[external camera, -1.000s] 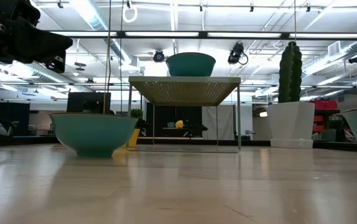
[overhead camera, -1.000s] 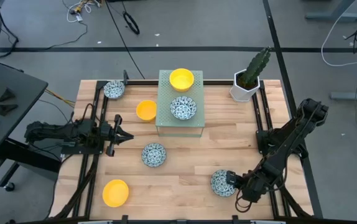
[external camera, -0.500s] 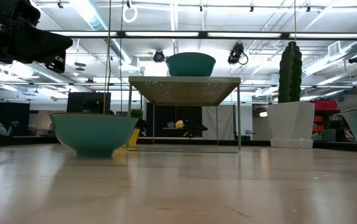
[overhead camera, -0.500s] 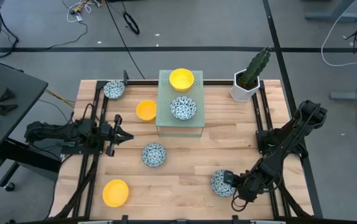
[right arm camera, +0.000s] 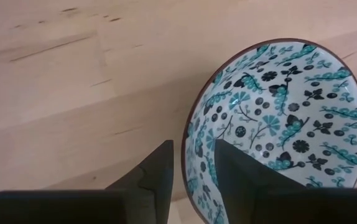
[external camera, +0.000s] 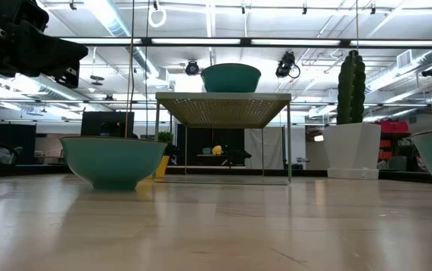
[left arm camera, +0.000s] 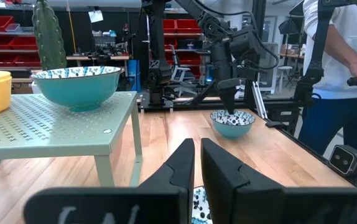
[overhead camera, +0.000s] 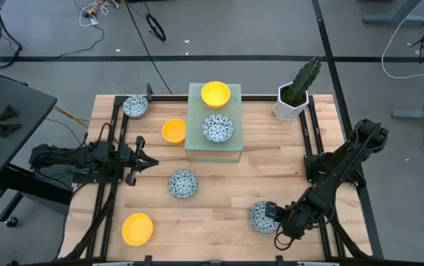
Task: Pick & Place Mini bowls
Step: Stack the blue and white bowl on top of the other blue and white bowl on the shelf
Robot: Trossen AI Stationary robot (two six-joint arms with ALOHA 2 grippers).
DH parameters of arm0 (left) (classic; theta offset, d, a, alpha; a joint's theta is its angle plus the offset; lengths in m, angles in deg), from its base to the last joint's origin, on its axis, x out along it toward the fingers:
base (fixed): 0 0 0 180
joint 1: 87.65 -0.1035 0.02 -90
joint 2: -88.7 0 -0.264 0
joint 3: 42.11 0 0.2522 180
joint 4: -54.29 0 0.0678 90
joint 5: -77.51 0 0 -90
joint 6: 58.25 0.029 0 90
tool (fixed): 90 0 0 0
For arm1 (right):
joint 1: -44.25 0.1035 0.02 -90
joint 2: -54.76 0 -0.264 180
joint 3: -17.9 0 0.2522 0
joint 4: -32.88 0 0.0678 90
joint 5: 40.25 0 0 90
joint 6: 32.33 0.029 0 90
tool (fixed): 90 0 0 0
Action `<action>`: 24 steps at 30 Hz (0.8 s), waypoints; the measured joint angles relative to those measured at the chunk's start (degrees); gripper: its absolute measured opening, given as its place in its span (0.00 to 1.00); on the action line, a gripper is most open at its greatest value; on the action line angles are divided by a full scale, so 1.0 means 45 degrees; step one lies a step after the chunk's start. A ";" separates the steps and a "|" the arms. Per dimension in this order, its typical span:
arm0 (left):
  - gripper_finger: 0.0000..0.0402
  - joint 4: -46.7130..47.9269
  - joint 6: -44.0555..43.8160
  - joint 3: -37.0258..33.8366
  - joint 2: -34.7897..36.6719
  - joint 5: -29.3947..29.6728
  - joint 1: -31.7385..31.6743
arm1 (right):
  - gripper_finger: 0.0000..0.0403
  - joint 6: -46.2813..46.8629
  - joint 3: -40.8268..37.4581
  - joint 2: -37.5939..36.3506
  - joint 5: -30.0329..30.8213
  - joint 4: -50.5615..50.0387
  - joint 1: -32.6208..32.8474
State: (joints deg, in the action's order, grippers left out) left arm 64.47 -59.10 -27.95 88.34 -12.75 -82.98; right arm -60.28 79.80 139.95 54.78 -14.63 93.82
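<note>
A blue-patterned mini bowl sits near the table's front right, and my right gripper is part open around its rim. Two more patterned bowls lie on the wood at the far left and in the middle. Yellow bowls lie left of the stand and at the near left. A yellow bowl and a patterned bowl rest on the green mesh stand. My left gripper waits shut at the table's left, pointing level. My right gripper has the patterned bowl's rim between its two fingers, one finger inside the bowl and one outside it. The fingers come steeply from above on the bowl's right side. The bowl's base is on the table.
A white pot with a cactus stands at the far right corner. Bare wood lies between the stand and the front edge. A person in a white top stands beyond the table's front edge.
</note>
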 joint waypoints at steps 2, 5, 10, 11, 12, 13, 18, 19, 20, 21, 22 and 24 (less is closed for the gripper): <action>0.09 -0.0002 0.0000 0.0000 0.0004 0.0000 0.0000 | 0.29 0.0000 0.0000 0.0000 -0.0008 -0.0042 0.0002; 0.09 -0.0004 0.0000 0.0000 0.0004 0.0000 0.0004 | 0.26 -0.0005 0.0000 0.0000 -0.0008 -0.0078 0.0002; 0.09 0.0000 -0.0001 0.0000 0.0004 0.0000 0.0003 | 0.20 -0.0010 0.0000 -0.0005 -0.0004 -0.0133 0.0002; 0.09 0.0001 0.0000 0.0000 0.0000 0.0000 0.0004 | 0.19 -0.0010 0.0000 -0.0005 -0.0004 -0.0134 0.0002; 0.09 -0.0001 -0.0003 0.0000 0.0005 0.0000 0.0004 | 0.18 -0.0010 0.0000 -0.0005 -0.0004 -0.0134 0.0002; 0.09 -0.0003 -0.0001 0.0000 0.0002 0.0000 0.0002 | 0.17 -0.0005 0.0000 -0.0005 -0.0008 -0.0137 0.0002; 0.09 -0.0001 -0.0002 0.0000 0.0002 0.0000 0.0004 | 0.12 -0.0010 0.0000 -0.0005 -0.0004 -0.0188 0.0002; 0.09 -0.0002 0.0000 0.0000 0.0002 0.0000 0.0004 | 0.12 -0.0010 0.0000 -0.0010 -0.0004 -0.0206 0.0002; 0.09 -0.0004 0.0000 0.0000 0.0004 0.0000 0.0004 | 0.11 -0.0011 0.0000 -0.0010 0.0000 -0.0229 0.0002; 0.09 0.0000 0.0000 0.0000 0.0002 0.0000 0.0003 | 0.11 -0.0010 0.0000 -0.0010 0.0001 -0.0248 0.0002; 0.09 -0.0001 -0.0001 0.0000 0.0002 0.0000 0.0004 | 0.11 -0.0010 0.0000 -0.0010 0.0001 -0.0255 0.0002; 0.09 -0.0003 0.0000 0.0000 0.0004 0.0000 0.0004 | 0.10 -0.0010 0.0000 -0.0010 0.0001 -0.0255 0.0002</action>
State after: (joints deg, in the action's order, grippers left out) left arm 64.45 -59.10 -27.95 88.36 -12.75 -82.96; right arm -60.32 79.80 139.90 54.79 -15.78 93.83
